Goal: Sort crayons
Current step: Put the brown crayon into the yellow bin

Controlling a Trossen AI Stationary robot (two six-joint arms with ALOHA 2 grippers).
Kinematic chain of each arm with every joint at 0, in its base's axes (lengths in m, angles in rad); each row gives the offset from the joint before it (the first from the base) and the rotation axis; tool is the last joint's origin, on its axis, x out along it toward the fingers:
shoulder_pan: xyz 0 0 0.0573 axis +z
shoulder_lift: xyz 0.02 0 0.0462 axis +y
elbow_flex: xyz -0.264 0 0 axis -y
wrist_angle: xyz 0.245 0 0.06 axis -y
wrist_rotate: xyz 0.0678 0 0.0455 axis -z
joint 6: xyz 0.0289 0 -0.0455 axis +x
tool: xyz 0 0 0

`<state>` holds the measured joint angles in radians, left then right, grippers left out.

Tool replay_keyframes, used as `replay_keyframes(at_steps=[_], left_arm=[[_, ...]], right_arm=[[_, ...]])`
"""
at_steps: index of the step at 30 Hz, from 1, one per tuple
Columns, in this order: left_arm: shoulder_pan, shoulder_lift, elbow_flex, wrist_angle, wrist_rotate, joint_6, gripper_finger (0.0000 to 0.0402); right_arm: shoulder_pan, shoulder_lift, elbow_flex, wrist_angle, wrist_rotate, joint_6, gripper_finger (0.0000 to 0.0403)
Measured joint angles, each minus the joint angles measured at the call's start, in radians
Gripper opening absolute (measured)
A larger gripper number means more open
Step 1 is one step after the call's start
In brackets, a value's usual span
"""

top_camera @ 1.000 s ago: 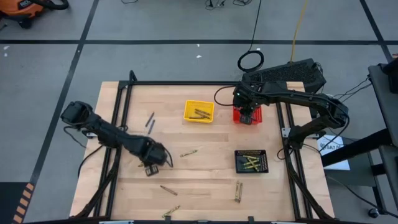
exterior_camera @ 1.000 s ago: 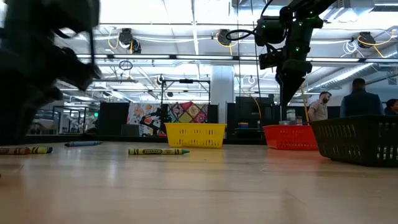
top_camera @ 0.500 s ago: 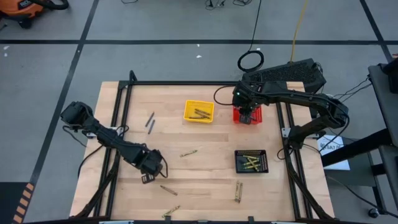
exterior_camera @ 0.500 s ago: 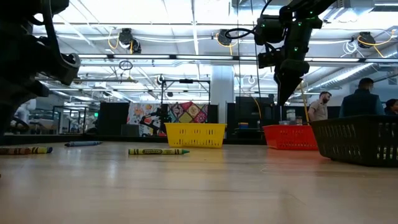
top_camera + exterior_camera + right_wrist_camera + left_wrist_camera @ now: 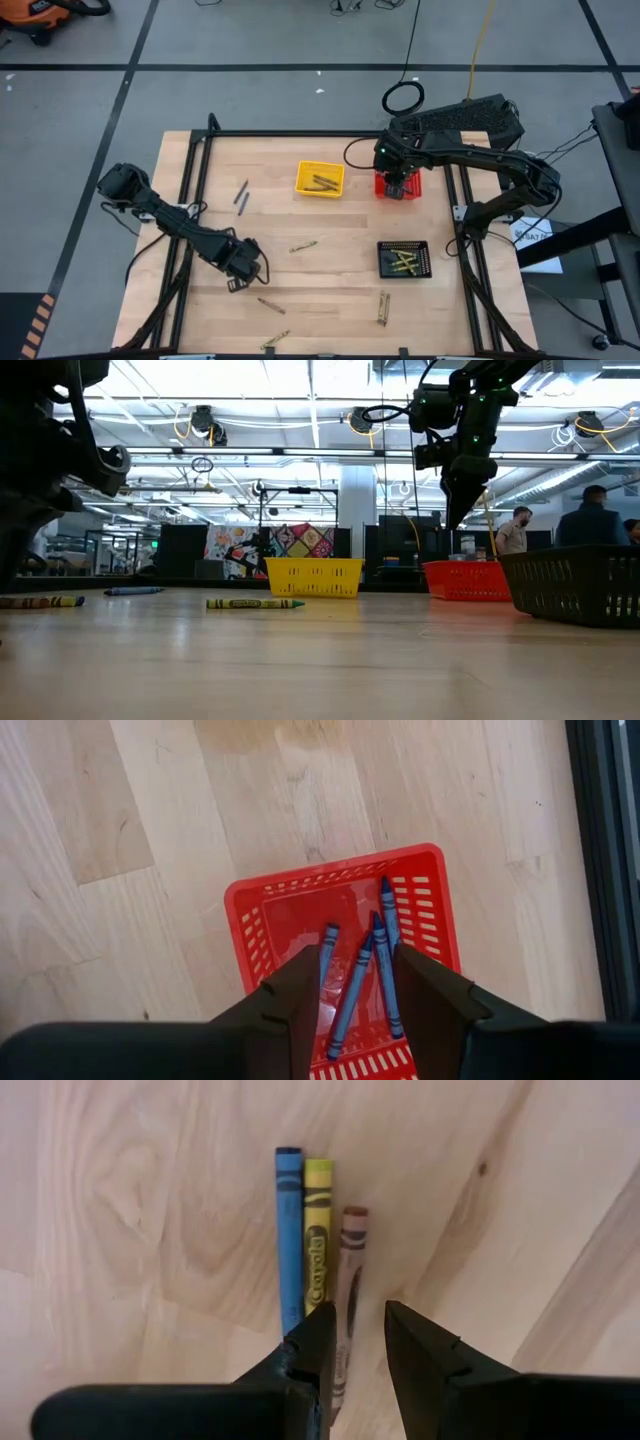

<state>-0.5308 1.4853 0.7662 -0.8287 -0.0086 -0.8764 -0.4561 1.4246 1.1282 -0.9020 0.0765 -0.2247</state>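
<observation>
Three crayons lie side by side on the wood in the left wrist view: blue (image 5: 289,1240), yellow (image 5: 317,1235) and brown (image 5: 350,1280). My left gripper (image 5: 357,1345) hovers open over their near ends at the table's near left (image 5: 240,272), touching nothing. My right gripper (image 5: 357,982) is open and empty above the red basket (image 5: 250,925), which holds four blue crayons (image 5: 352,990). That basket stands at the far right (image 5: 396,185). More crayons lie loose on the table (image 5: 307,244), (image 5: 270,305), (image 5: 382,307), (image 5: 241,196).
A yellow basket (image 5: 304,187) with brown crayons stands at the far middle. A black basket (image 5: 385,268) with yellow crayons stands at the right. A black frame rail (image 5: 190,170) runs around the table. People stand in the room behind (image 5: 590,515).
My left gripper has moved toward the table's near edge and a little to the left, and has come to rest over the three crayons. My right gripper has kept still over the red basket.
</observation>
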Motion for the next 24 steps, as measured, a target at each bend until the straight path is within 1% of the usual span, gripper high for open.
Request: replay_keyframes(at_steps=[5, 12, 24], left_arm=[[0.000, 0.000, -0.005, 0.013, 0.000, 0.000, 0.0081], [0.000, 0.000, -0.052, 0.029, 0.000, -0.009, 0.0081], [-0.001, 0.014, -0.052, 0.068, 0.002, 0.000, 0.0081]], right_arm=[[0.000, 0.000, 0.000, 0.000, 0.000, 0.000, 0.0116], [0.000, 0.000, 0.000, 0.000, 0.000, 0.000, 0.0116], [0.000, 0.000, 0.000, 0.011, 0.000, 0.000, 0.0116]])
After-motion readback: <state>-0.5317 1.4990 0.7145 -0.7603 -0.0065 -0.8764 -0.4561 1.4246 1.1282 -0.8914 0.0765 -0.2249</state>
